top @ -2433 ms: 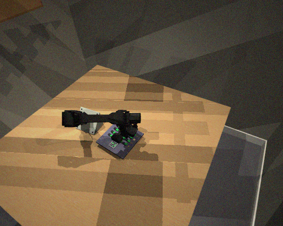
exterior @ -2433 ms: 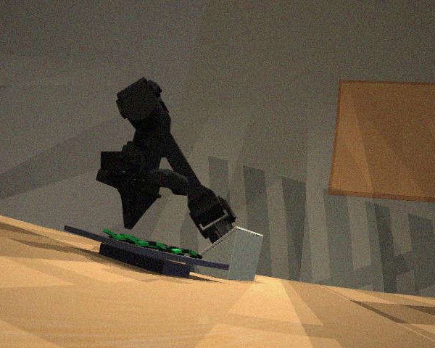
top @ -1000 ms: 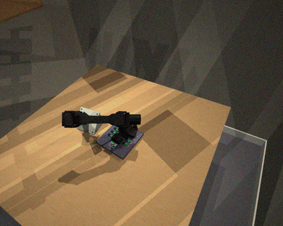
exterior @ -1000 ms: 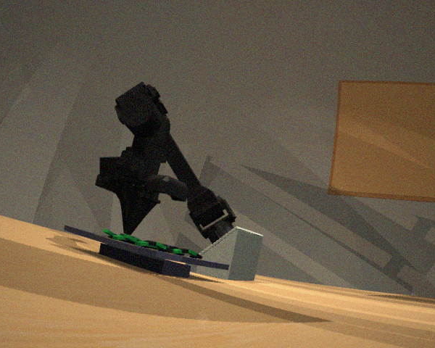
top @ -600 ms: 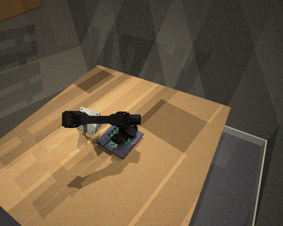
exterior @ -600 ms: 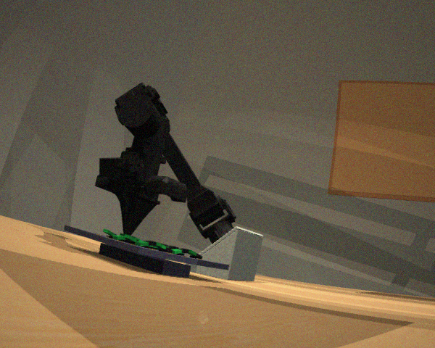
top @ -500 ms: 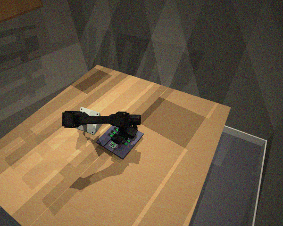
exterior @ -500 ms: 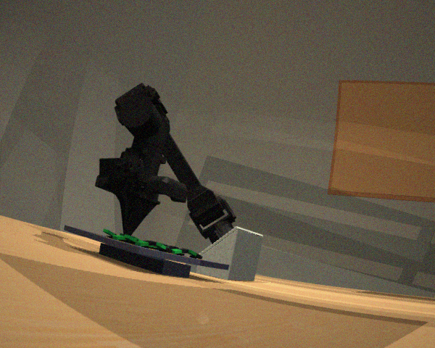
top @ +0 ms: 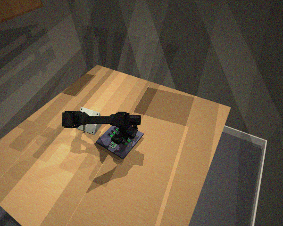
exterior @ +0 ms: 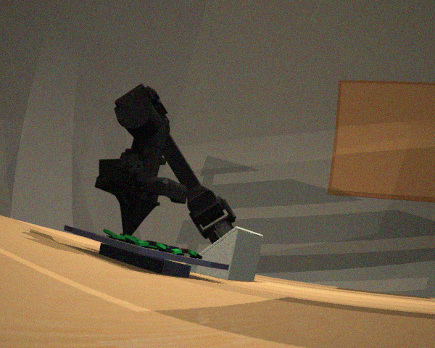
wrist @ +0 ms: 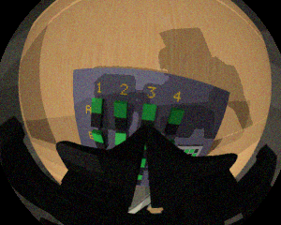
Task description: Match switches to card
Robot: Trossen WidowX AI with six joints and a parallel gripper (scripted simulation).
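Note:
The dark blue panel (top: 102,141) (exterior: 210,263) (wrist: 83,80) carries a grid of green and dark rocker switches. In the wrist view row A shows A1 (wrist: 97,105), A2 (wrist: 121,110), A3 (wrist: 149,112) and A4 (wrist: 176,116) with green far halves. B1 (wrist: 98,137) and B2 (wrist: 120,138) show partly; the fingers hide most other switches. The small card (top: 113,144) (wrist: 192,150) is mostly hidden in the wrist view. My gripper (exterior: 127,233) (wrist: 146,127) is shut and empty, tips down at switch height in column 3, just nearer than A3's green half. Contact cannot be told.
The pale wedge-shaped arm base (top: 89,127) (exterior: 243,256) stands beside the panel's near side. The panel sits on a dark block (exterior: 143,260) on the wooden table (top: 161,150). A grey bin (top: 234,170) lies beyond the table edge. Arm shadows fall across panel and table.

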